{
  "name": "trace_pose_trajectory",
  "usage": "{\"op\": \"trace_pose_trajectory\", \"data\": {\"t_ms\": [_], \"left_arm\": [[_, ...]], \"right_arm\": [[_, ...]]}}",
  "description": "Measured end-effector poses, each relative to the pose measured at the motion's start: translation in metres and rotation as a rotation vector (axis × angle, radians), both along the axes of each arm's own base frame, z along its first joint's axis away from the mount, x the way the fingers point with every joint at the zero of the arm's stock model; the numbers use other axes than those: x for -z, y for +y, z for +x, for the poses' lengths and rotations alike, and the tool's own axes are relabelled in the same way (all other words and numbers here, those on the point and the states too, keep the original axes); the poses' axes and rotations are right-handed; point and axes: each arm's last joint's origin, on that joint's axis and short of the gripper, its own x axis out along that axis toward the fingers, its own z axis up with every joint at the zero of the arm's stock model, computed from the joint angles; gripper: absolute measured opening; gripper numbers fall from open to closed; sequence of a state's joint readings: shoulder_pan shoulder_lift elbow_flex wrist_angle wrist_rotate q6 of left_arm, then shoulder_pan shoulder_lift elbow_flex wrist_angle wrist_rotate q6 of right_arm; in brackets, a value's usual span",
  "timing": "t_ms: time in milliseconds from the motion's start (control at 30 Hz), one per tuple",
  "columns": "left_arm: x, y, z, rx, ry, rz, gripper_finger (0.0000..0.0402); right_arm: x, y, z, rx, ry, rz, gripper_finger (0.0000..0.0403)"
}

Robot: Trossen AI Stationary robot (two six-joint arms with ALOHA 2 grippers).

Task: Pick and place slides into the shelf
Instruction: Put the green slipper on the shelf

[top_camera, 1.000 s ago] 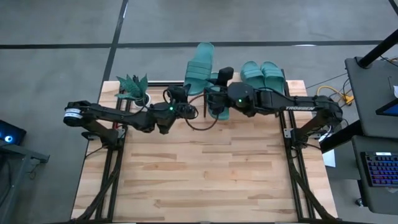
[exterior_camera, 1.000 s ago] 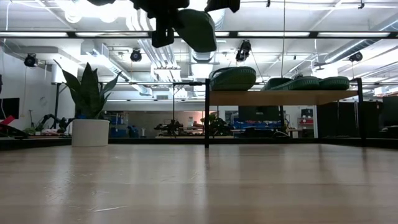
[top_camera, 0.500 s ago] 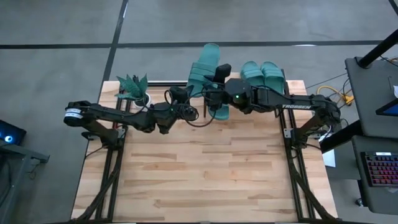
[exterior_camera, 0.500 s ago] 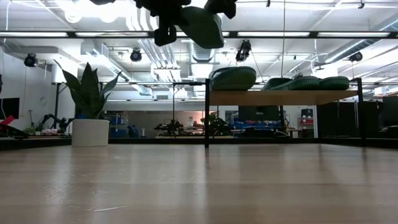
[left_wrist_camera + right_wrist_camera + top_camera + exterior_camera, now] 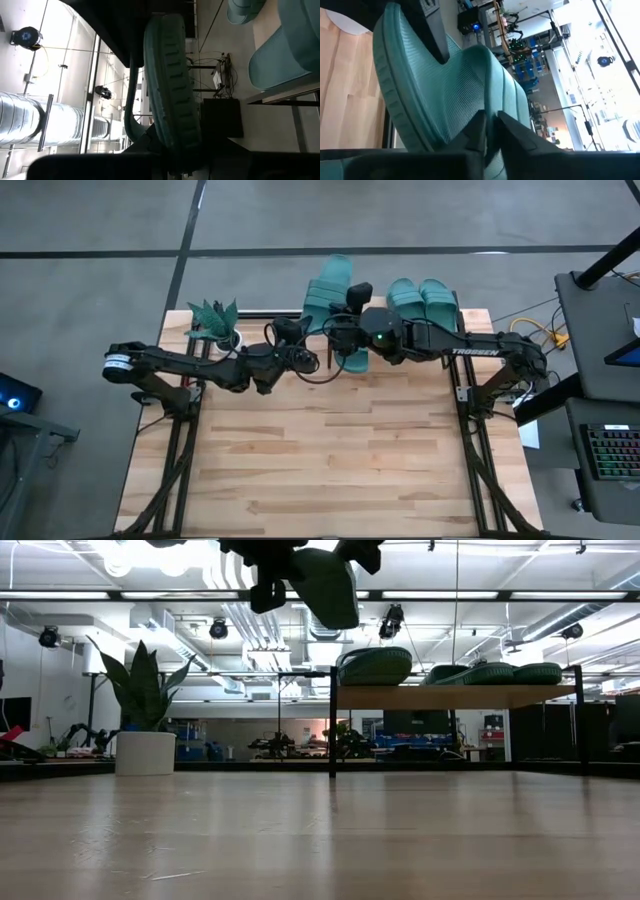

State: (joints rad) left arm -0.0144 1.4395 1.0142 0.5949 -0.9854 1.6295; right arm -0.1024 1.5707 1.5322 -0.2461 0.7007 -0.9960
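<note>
Right pincer narrowed onto the raised slide, fingers nearly together and touching its strap edge, as seen in the right wrist view. Left pincer clamped tight on the same slide from the other side, holding it on edge, high above the bench and just left of the shelf. In the low view, hanging sole-out near the top, between both dark arms: raised slide.

Counted: four teal slides in all. One held in the air between the pincers; one lone slide lying on the left part of the shelf top, toe pointing near; a pair side by side on the right part, touching each other. One shelf, at the far edge of the bench. One potted plant at the far left corner, well apart from the shelf.
</note>
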Motion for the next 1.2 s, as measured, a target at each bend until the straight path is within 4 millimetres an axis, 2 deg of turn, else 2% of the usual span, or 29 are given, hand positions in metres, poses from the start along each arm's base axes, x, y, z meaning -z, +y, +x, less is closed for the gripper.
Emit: {"op": "trace_pose_trajectory", "data": {"t_ms": [67, 200, 533, 767, 1000, 1200], "left_arm": [[0.0, 0.0, 0.0, 0.002, 0.0, 0.0, 0.0024], [-0.002, 0.0, 0.0, 0.005, -0.073, -0.048, 0.0029], [-0.014, -0.001, -0.017, 0.068, -0.219, -0.151, 0.0148], [-0.03, -0.003, -0.045, 0.211, -0.305, -0.31, 0.0174], [-0.042, -0.008, -0.087, 0.45, -0.387, -0.594, 0.0175], [-0.034, -0.01, -0.119, 0.576, -0.449, -0.673, 0.0175]], "right_arm": [[0.0, 0.0, 0.0, 0.0, 0.004, -0.004, 0.0018], [-0.001, -0.001, 0.0, 0.002, -0.007, -0.01, 0.0012], [-0.006, -0.001, -0.008, -0.024, -0.023, 0.002, 0.0009], [-0.018, -0.001, -0.02, -0.03, -0.049, -0.001, 0.0009], [-0.033, 0.005, -0.053, -0.071, -0.108, 0.034, 0.0008], [-0.02, 0.013, -0.097, -0.143, -0.159, 0.038, 0.0008]]}}
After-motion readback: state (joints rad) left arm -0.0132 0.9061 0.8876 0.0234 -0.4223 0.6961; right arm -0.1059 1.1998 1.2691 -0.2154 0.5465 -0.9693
